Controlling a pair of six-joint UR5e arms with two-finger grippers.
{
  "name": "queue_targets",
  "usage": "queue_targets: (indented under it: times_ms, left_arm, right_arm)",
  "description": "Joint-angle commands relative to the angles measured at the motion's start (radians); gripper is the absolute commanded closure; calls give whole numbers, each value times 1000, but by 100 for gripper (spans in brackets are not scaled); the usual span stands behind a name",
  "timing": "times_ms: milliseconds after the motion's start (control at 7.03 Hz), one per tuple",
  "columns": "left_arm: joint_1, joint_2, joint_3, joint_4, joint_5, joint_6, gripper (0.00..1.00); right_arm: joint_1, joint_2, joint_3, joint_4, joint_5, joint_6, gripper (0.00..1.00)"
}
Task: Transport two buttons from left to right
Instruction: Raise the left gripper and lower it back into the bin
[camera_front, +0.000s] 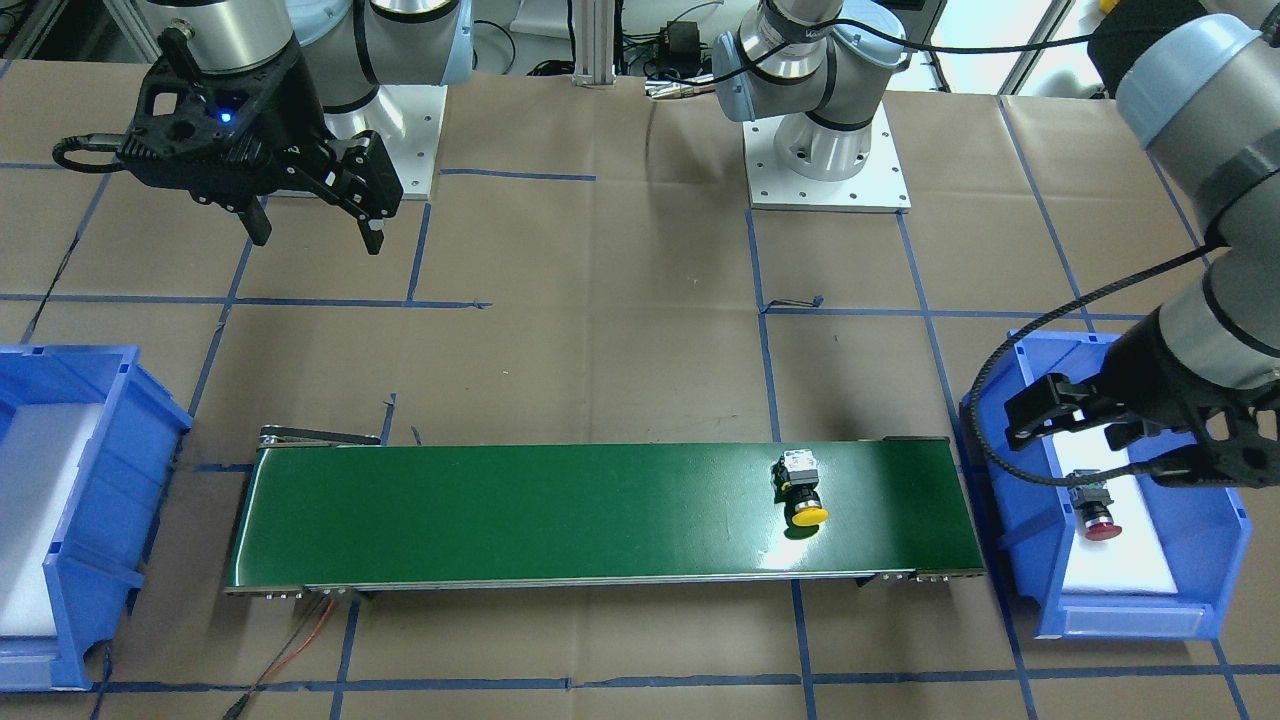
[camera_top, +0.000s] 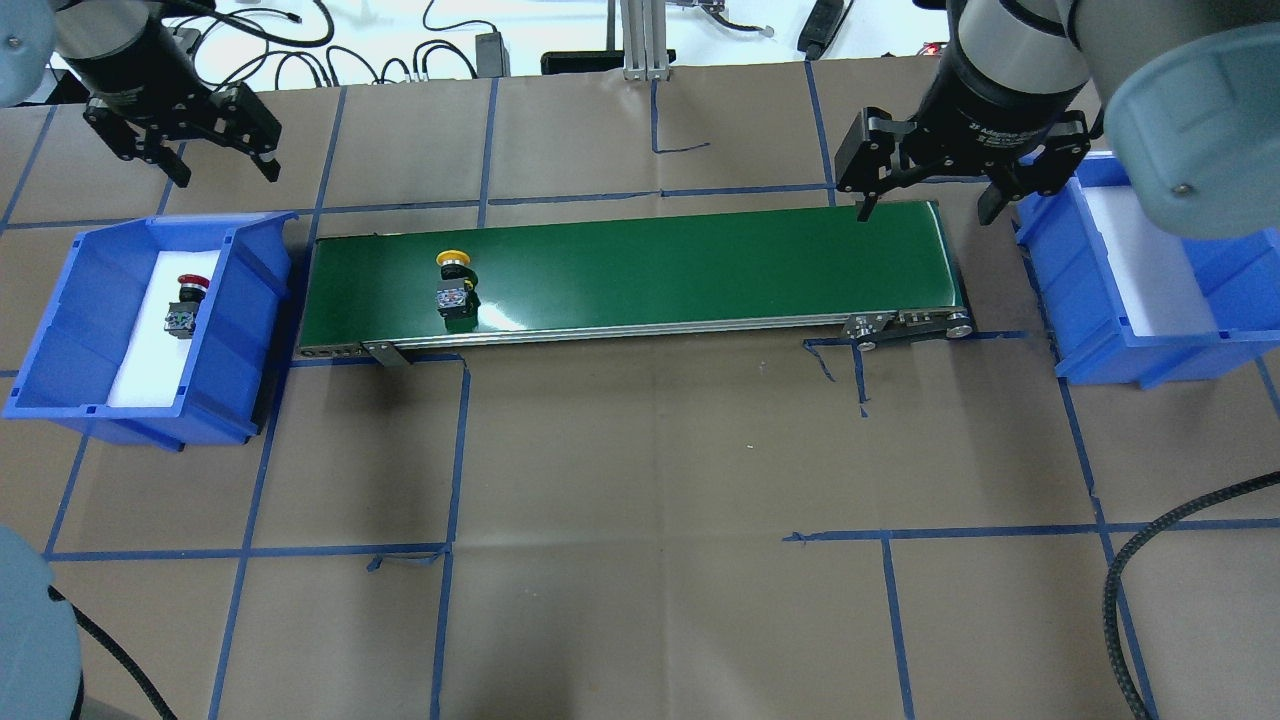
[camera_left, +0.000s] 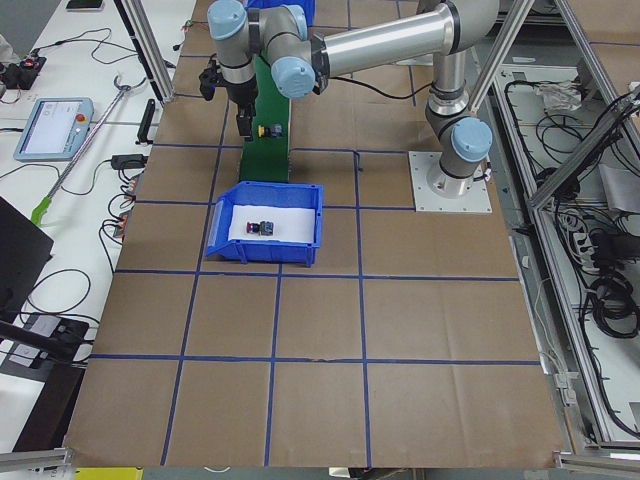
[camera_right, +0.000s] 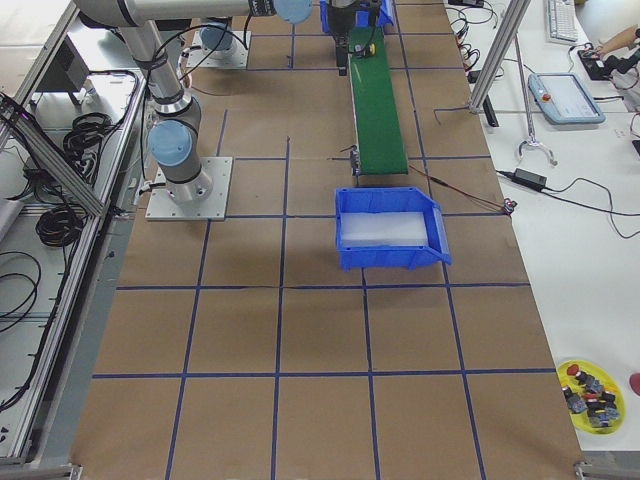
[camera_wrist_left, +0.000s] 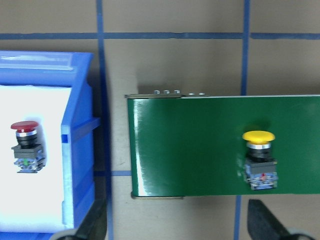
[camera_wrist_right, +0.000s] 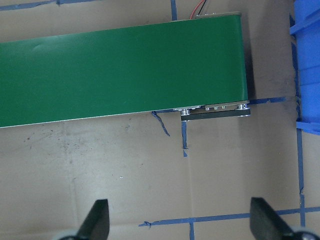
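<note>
The yellow button (camera_top: 455, 285) lies on its side on the green conveyor belt (camera_top: 700, 265), near the belt's left end. In the left wrist view the yellow button (camera_wrist_left: 260, 157) shows at the right. The red button (camera_top: 187, 303) lies on white foam inside the left blue bin (camera_top: 60, 330). My left gripper (camera_top: 180, 140) hangs open and empty high over the belt's left end, apart from both buttons. My right gripper (camera_top: 925, 190) is open and empty above the belt's right end, beside the right blue bin (camera_top: 1100, 360).
The right blue bin holds only a white foam pad (camera_top: 1140, 265). Brown paper with blue tape lines (camera_top: 640, 480) covers the table. A red wire (camera_front: 300, 640) trails from the belt's end. A yellow dish (camera_right: 590, 395) of spare parts sits on a side table.
</note>
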Motion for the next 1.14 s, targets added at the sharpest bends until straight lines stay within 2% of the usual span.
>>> queue_targets:
  times_ms: [0, 142, 427, 569, 712, 996]
  left_arm:
    - [148, -26, -4, 1, 1, 229, 0]
    - [200, -39, -7, 1, 0, 309, 0]
    - [231, -67, -22, 13, 0, 373, 0]
    - [241, -67, -68, 39, 0, 382, 0]
    - [257, -69, -121, 129, -2, 405, 0]
    - [265, -75, -183, 218, -4, 406, 0]
  right_arm:
    - [0, 0, 0, 0, 0, 0, 0]
    - [0, 0, 0, 0, 0, -1, 0]
    - [0, 12, -5, 0, 2, 0, 0]
    - [0, 17, -9, 0, 2, 0, 0]
    - [0, 17, -9, 0, 0, 0, 0]
    - [0, 17, -9, -2, 0, -1, 0]
